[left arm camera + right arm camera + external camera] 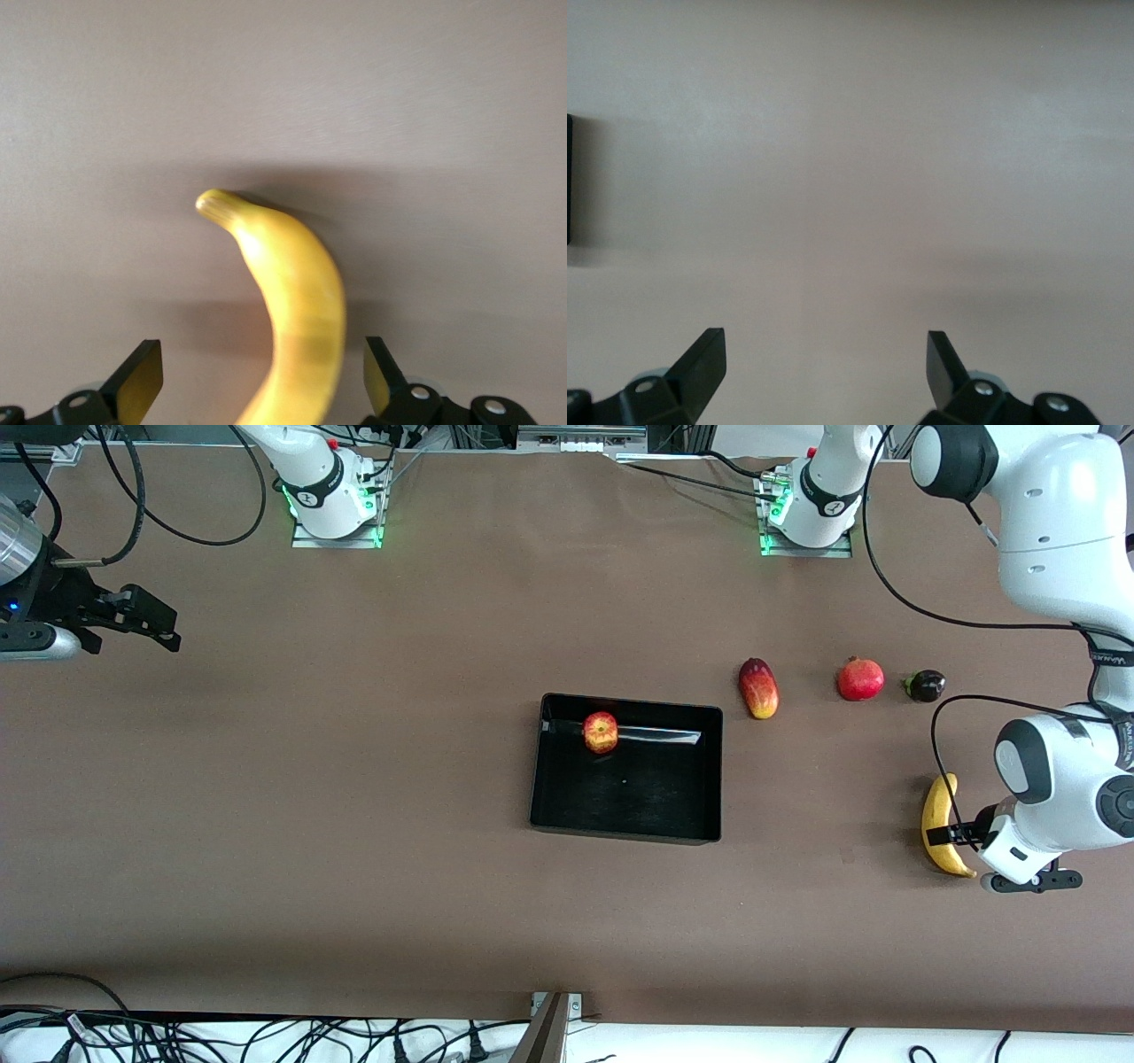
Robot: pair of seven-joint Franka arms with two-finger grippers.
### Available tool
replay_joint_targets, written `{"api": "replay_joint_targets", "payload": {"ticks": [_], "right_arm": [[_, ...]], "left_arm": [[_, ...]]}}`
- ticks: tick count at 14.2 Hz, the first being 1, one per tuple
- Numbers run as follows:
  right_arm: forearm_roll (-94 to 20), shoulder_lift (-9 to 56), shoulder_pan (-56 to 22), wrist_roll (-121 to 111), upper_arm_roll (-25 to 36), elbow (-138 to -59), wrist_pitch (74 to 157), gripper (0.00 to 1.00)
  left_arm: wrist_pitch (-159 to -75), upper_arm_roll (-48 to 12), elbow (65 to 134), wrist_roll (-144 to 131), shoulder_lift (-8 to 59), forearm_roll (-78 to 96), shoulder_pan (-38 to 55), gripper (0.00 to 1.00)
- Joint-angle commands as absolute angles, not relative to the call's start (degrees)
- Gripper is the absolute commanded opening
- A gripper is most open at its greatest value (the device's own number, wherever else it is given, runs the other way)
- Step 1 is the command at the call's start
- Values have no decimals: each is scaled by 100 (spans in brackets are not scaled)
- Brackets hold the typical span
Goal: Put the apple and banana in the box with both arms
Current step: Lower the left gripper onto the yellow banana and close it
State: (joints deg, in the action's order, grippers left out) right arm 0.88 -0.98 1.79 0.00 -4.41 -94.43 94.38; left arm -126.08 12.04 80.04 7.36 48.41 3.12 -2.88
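Note:
The apple (601,732) lies inside the black box (638,802), against the wall nearest the robots' bases. The banana (940,824) lies on the table toward the left arm's end, nearer the front camera than the other fruits. My left gripper (961,835) is low over the banana's middle. In the left wrist view the banana (297,301) runs between the open fingers of my left gripper (261,376), with a gap on each side. My right gripper (146,620) is open and empty over bare table at the right arm's end, and it also shows in the right wrist view (826,367).
A red-yellow mango (758,687), a red pomegranate (861,679) and a small dark purple fruit (925,685) lie in a row between the box and the left arm. A sliver of the box's wall (569,177) shows in the right wrist view.

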Motion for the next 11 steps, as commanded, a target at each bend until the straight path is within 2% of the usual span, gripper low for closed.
{"api": "replay_joint_targets", "payload": {"ticks": [1,5,6,7,8,11], "right_arm": [[167,-70,229,9,-510,-9316,9308,100],[167,-70,229,18,-510,-9316,9308,100],[158,-70,229,18,-501,-9316,9308,100],[158,-62,229,9,-501,-9316,9308,100],[158,-70,229,17,-501,-9316,9308,100],[158,-62,229,18,-501,-9316,9308,100]], "left_arm": [[-13321,1143,8566,826,4738,97,-378,100],[-13614,1116,8841,817,4702,132,-369,100],[-13614,1116,8877,809,4659,141,-352,77],[-13614,1125,8990,809,4597,141,-343,34],[-13597,1125,9035,861,4527,106,-334,0],[-13562,1125,9613,949,4010,114,-212,0]]}}
